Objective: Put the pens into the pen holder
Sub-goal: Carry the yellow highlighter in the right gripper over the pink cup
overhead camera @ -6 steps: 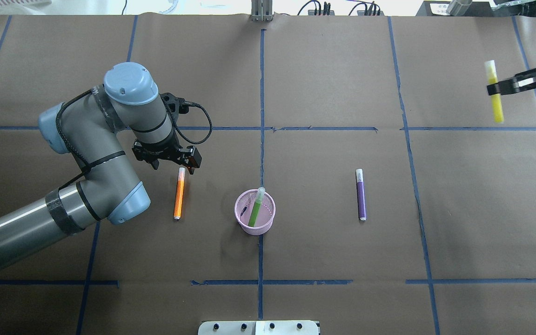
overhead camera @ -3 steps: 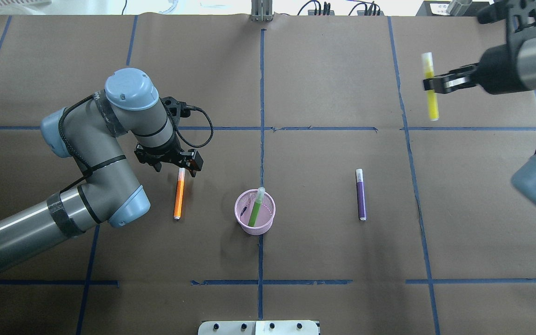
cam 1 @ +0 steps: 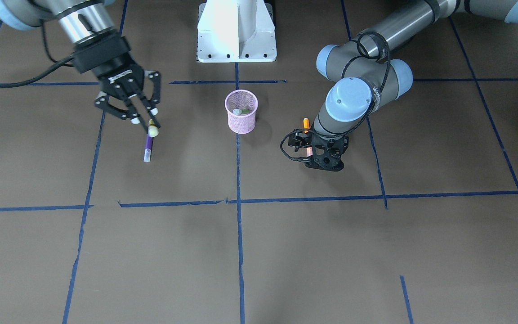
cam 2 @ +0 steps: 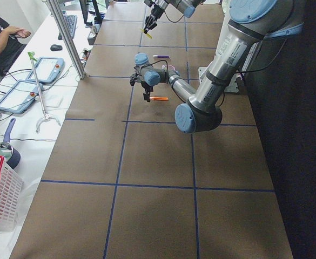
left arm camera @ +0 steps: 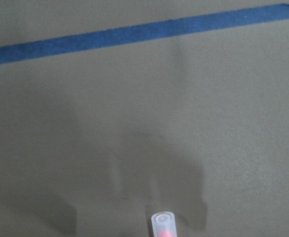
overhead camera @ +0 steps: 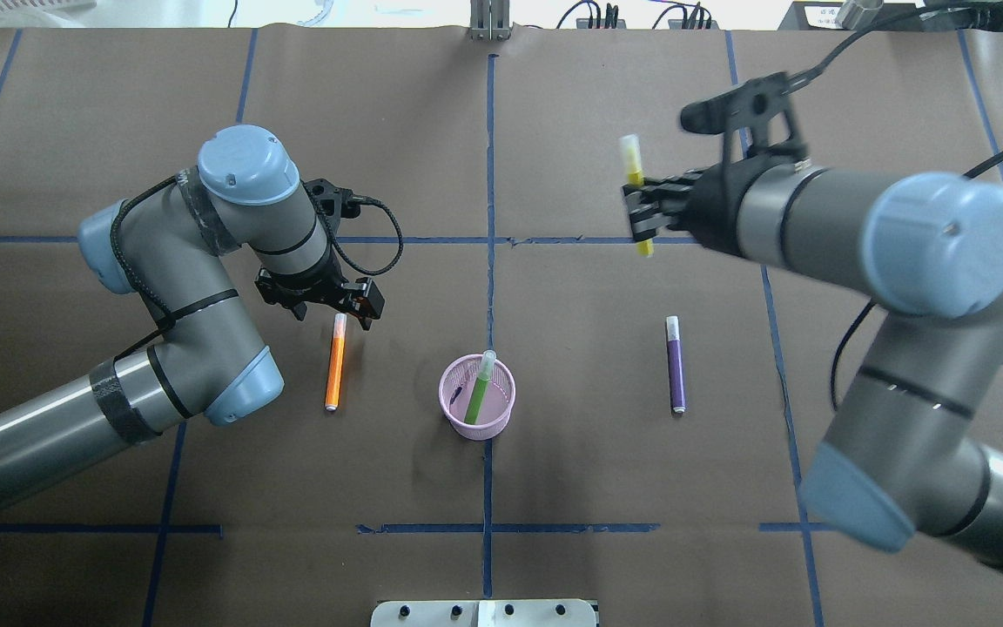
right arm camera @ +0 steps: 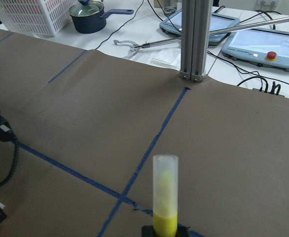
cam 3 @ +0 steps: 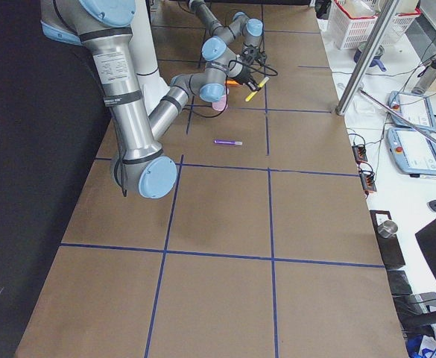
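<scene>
Above the table [overhead camera: 606,488], the yellow pen [overhead camera: 632,165] is clamped in the right gripper [overhead camera: 639,212] and is best lowered upright into the pen holder [overhead camera: 444,392], while the left gripper [overhead camera: 353,312] is open and empty.

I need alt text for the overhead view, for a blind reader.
The right end effector holds a yellow pen aloft. A green pen leans in the pink holder; an orange pen, near the left end effector, and a purple pen lie on either side.
</scene>
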Robot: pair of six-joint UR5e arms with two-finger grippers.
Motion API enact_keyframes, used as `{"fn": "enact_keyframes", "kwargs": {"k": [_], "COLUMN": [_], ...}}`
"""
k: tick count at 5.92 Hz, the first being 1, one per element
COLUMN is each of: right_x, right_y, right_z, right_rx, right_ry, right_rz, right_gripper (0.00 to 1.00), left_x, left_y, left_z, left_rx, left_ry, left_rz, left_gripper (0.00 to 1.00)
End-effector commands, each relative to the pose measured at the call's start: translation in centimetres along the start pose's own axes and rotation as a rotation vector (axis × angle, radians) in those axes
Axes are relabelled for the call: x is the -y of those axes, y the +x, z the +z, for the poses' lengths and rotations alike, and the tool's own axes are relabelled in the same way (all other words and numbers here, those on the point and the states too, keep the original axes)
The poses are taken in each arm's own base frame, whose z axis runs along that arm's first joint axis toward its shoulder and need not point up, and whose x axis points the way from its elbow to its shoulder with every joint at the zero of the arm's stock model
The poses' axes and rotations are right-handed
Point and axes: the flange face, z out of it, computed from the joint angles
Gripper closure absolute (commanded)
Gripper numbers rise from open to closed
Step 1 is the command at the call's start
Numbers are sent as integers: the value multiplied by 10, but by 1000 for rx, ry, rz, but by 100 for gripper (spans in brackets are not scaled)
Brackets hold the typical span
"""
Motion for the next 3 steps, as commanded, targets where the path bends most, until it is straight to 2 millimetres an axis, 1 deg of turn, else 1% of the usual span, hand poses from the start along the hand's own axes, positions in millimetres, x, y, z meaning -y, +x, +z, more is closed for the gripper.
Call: {"fn": "enact_keyframes", "kwargs": {"k": [1, 2, 3], "right_x": [-21, -28, -29], "right_y": [-92, -111, -130], "right_z": [11, 17, 25], "right_rx": [13, 16, 34], "right_ry": [27, 33, 28], "right_rz": [12, 7, 6], "right_gripper": [100, 100, 100], "left_x": [0, -1, -1], "left_y": [2, 2, 3], "left_z": [-1, 0, 1], "left_rx": [-2, -2, -2], "left_ry": [1, 0, -1], "left_rz": [2, 3, 4], "left_gripper": [0, 0, 0]}}
